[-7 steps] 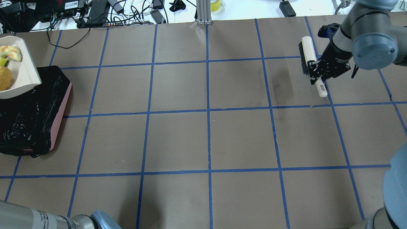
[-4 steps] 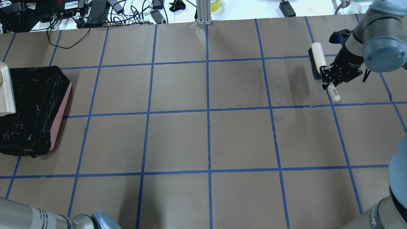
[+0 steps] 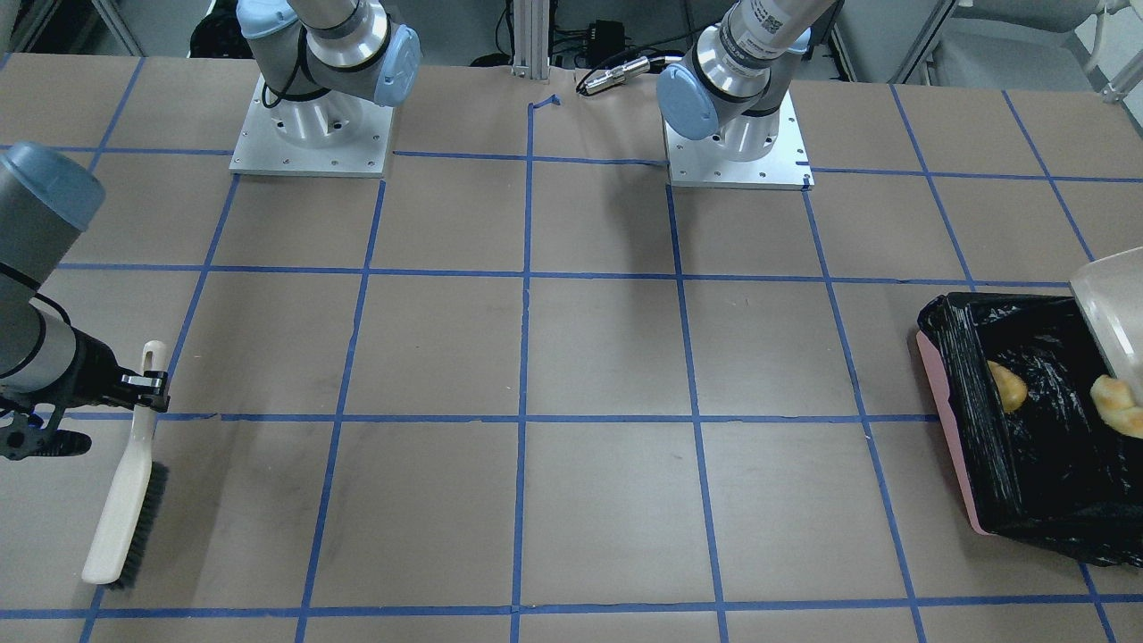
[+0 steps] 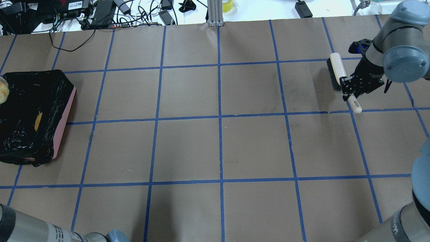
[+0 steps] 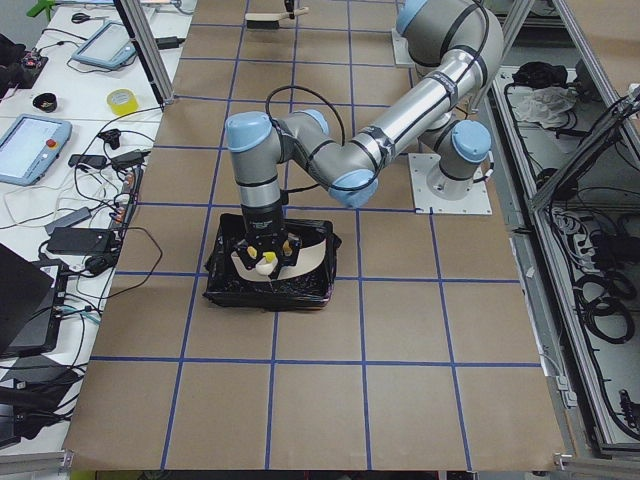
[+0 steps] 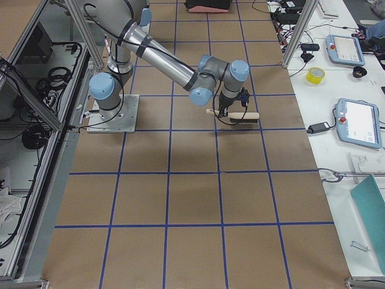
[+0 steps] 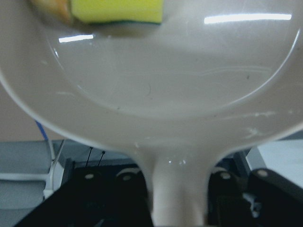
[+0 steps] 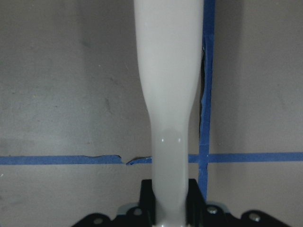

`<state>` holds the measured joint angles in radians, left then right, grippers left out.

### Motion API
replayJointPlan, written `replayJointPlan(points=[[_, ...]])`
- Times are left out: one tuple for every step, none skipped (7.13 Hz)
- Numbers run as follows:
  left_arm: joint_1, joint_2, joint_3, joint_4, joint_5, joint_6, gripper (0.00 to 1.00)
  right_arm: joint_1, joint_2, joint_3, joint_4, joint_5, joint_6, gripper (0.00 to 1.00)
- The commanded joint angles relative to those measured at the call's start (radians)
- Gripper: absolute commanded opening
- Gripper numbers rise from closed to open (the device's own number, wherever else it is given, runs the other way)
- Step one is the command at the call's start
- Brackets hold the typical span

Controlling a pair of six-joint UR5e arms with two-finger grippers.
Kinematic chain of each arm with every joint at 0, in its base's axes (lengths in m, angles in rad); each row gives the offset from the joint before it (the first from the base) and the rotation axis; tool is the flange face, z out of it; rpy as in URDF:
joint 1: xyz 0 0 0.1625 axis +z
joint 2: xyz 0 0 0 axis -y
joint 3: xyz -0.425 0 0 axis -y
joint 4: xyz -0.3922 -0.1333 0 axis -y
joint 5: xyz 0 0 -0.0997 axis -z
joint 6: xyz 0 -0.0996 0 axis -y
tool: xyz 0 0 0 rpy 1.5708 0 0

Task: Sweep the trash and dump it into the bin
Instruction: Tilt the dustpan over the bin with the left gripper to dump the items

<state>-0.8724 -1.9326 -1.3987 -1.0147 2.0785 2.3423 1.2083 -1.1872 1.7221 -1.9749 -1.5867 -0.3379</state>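
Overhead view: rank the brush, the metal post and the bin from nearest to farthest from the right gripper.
1. The brush, held in the right gripper, on the right side.
2. The metal post, at the middle of the table's far edge.
3. The bin, at the left edge.

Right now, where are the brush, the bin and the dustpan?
brush (image 3: 120,509): front-facing view, on its cream back.
bin (image 4: 63,117): overhead view, on its pink side wall.
dustpan (image 7: 180,109): left wrist view, on its cream inner floor.

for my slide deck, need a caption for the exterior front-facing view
Right tool holds the brush; dustpan tilts over the bin, trash inside.
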Motion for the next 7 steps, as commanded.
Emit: replayJointPlan(points=[[-0.072,0.032,-0.115,0.265,0.089,0.067,0.00,-0.001,0.006,0.002,-0.005,-0.012,0.000,0.00],[-0.076,0.044,-0.153,0.330,0.091,0.077,0.00,-0.001,0.011,0.005,-0.005,-0.012,0.002,0.00],[-0.076,0.055,-0.170,0.334,0.089,0.078,0.00,-0.001,0.018,0.007,-0.007,-0.010,0.000,0.00],[-0.076,0.064,-0.171,0.332,0.089,0.078,0.00,-0.001,0.020,0.007,-0.007,-0.010,0.002,0.00],[-0.076,0.067,-0.167,0.326,0.084,0.081,0.00,-0.001,0.021,0.007,-0.007,-0.012,0.002,0.12],[-0.076,0.073,-0.149,0.299,0.053,0.100,0.00,-0.001,0.021,0.007,-0.005,-0.010,0.005,0.38],[-0.070,0.093,-0.120,0.186,-0.072,0.103,0.00,-0.001,0.020,0.007,-0.005,-0.010,0.005,0.46]])
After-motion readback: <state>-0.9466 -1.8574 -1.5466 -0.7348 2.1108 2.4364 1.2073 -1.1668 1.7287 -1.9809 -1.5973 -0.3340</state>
